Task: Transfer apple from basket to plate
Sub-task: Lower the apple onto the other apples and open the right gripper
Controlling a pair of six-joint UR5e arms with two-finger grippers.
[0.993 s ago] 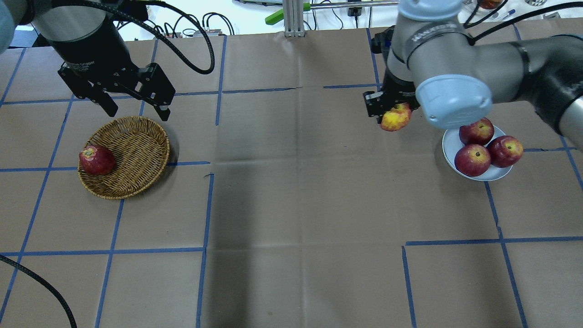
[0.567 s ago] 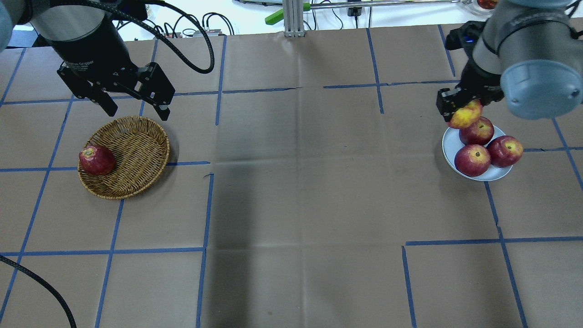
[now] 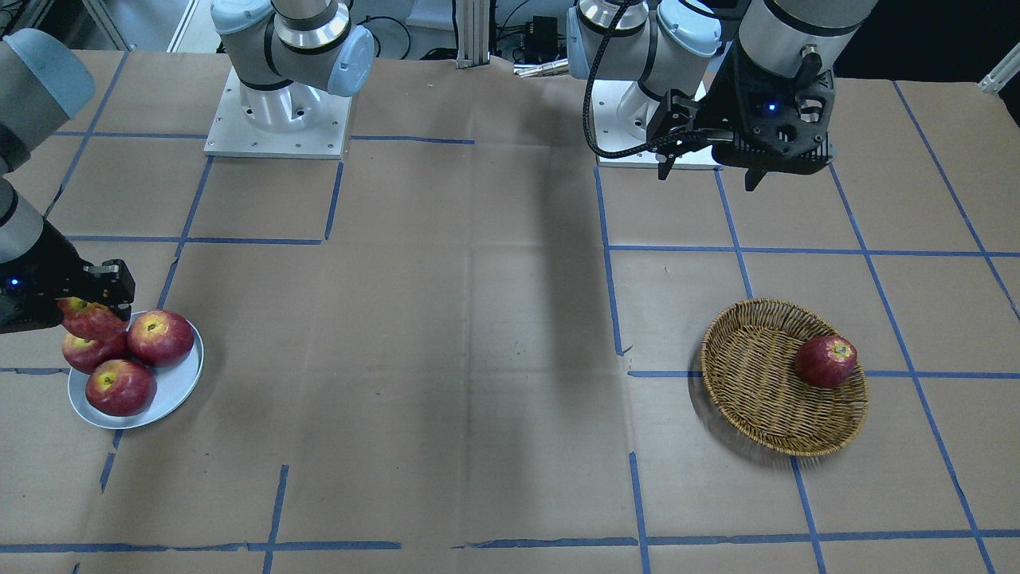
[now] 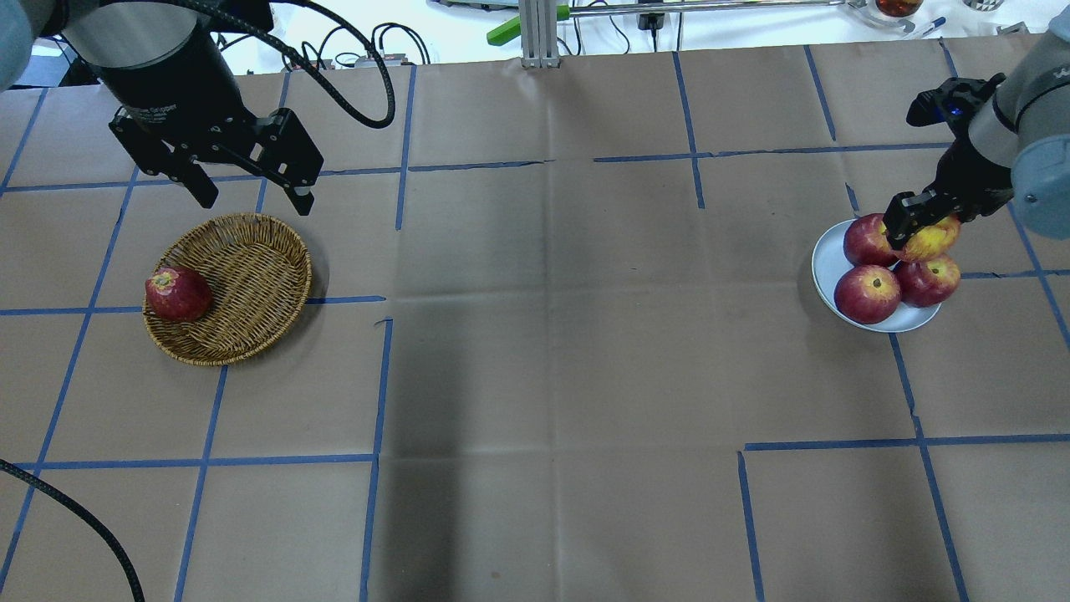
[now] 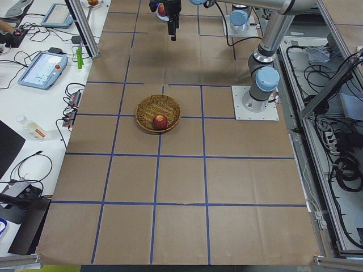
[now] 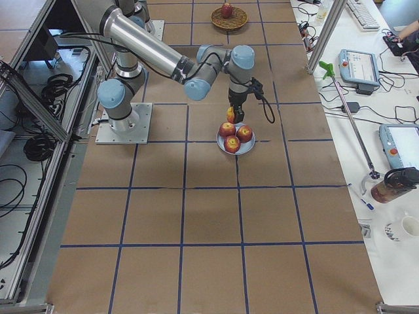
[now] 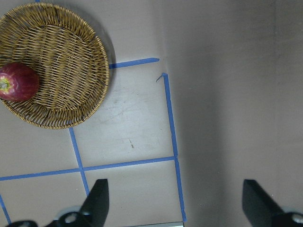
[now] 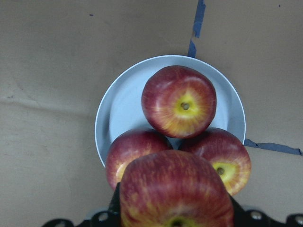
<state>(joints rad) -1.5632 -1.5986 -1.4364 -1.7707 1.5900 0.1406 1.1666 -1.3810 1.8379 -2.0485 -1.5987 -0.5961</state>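
Note:
My right gripper (image 4: 924, 221) is shut on the pale pinkish-red, yellow-patched apple (image 4: 934, 240) and holds it just over the pale grey-blue plate (image 4: 823, 259). In the right wrist view the apple (image 8: 176, 189) hangs above the plate (image 8: 118, 113), over the three red apples lying on it. Whether it touches them I cannot tell. The wicker basket (image 4: 242, 276) stands at the left with one dark red apple (image 4: 177, 293) in it. My left gripper (image 4: 253, 201) is open and empty above the basket's far edge.
Three red apples (image 4: 868, 293) fill most of the plate. Blue tape lines cross the brown paper table cover. From across the table, the plate (image 3: 171, 399) is at the left and the basket (image 3: 757, 383) at the right.
My right arm has carried the apple to the right, from left of the plate to over the apples on it. The left arm has barely moved.

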